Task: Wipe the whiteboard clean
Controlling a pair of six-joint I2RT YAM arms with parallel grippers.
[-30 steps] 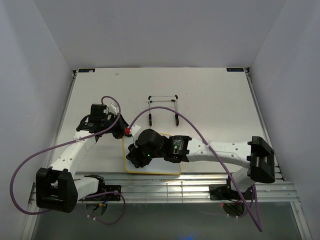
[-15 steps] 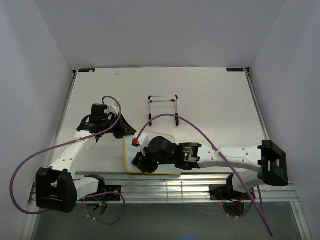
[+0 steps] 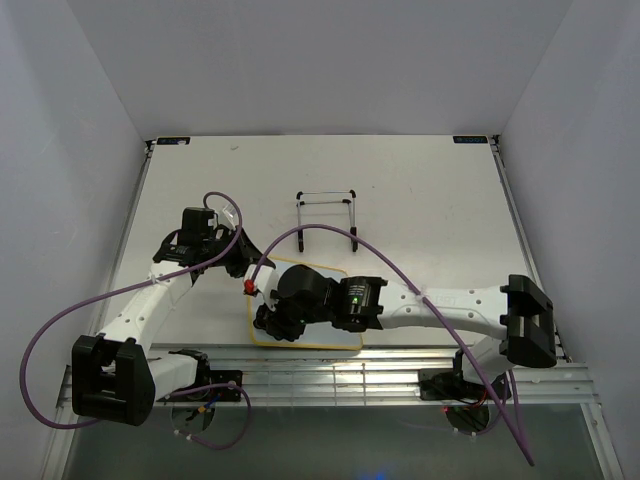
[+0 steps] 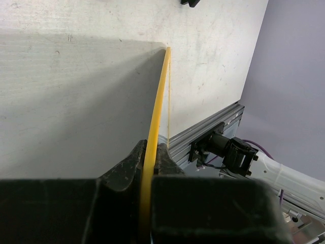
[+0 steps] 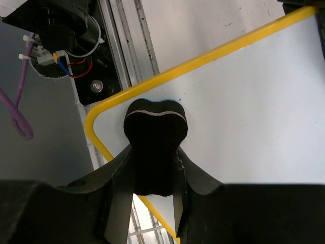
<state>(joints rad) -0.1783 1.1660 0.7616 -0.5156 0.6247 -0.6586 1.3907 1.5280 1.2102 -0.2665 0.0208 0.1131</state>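
Note:
The whiteboard [image 3: 340, 340], white with a yellow frame, is held up off the table at a tilt, near the table's front edge. My left gripper [image 3: 240, 262] is shut on its far-left edge; the left wrist view shows the yellow edge [image 4: 160, 91] running out from between the closed left gripper [image 4: 149, 157]. My right gripper [image 3: 272, 322] is shut on the dark, bone-shaped eraser [image 5: 155, 134]. The eraser's head presses on the whiteboard [image 5: 244, 117] just inside its rounded near-left corner. The right gripper [image 5: 152, 162] clamps the eraser's waist. The board surface around it looks white.
A thin silver-grey stand with black corners and feet [image 3: 327, 215] stands behind the board at mid-table. An aluminium rail [image 3: 350, 365] runs along the near edge, close to the board's corner. Purple cables [image 3: 330, 235] loop over both arms. Grey walls enclose the table.
The right gripper with the eraser slid toward the near edge and right, then back left to the board's near-left corner. The left gripper and the board stayed put.

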